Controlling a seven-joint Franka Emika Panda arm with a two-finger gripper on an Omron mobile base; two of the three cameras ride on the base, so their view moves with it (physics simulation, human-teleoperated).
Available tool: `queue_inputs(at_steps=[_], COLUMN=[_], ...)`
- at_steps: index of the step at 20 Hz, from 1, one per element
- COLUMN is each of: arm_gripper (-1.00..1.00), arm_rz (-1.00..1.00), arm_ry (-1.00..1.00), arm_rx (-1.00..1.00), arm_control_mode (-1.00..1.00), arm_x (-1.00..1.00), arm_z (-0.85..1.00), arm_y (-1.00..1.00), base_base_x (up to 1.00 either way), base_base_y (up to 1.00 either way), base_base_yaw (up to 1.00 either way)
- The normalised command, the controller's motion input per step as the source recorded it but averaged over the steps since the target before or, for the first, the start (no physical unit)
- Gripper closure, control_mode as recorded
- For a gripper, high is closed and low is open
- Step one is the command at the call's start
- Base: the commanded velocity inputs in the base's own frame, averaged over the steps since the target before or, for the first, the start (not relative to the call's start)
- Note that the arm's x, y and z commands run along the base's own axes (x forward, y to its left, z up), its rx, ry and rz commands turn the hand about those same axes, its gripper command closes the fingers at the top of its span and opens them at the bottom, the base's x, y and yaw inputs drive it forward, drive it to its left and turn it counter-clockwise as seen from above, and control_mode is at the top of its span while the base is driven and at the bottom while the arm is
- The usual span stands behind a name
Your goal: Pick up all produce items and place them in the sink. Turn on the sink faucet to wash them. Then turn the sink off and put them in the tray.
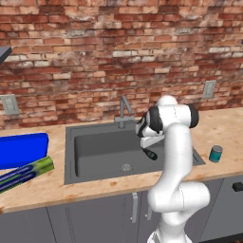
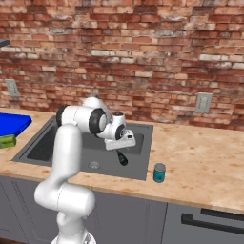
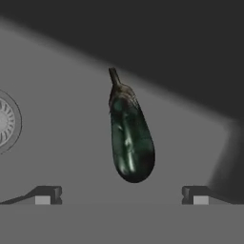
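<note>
Near-black produce item (image 3: 129, 138) lies on the sink (image 1: 95, 149) floor near the right wall — first placement done. Hand (image 3: 121, 195) hangs above it, released and holding nothing. Faucet (image 1: 124, 111) untouched; washing and transfer to the blue tray (image 1: 21, 149) at the worktop's left end remain.

Across the top of both base views we see a red brick wall (image 1: 118, 52) with pale mortar. Two grey wall outlets (image 1: 9, 104) sit on it, at far left and at upper right. Below runs a light wooden counter (image 2: 205, 162), and under it grey cabinet fronts (image 1: 85, 220) with a dark handle (image 2: 209, 220) at lower right
</note>
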Motion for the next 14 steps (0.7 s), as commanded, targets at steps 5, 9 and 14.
queue_inputs(at_steps=[5,9,14], arm_gripper=[-1.0,-1.0,-1.0], arm_rz=[0.06,0.05,0.02], arm_ry=[0.0,0.01,0.03], arm_rx=[0.02,0.01,0.0], arm_control_mode=[-1.0,-1.0,-1.0], arm_x=[0.37,0.24,0.13], arm_z=[-0.38,-0.36,-0.33], arm_y=[-0.08,-0.12,-0.04], base_base_x=[0.0,0.0,0.0], base_base_y=[0.0,0.0,0.0], base_base_yaw=[0.0,0.0,0.0])
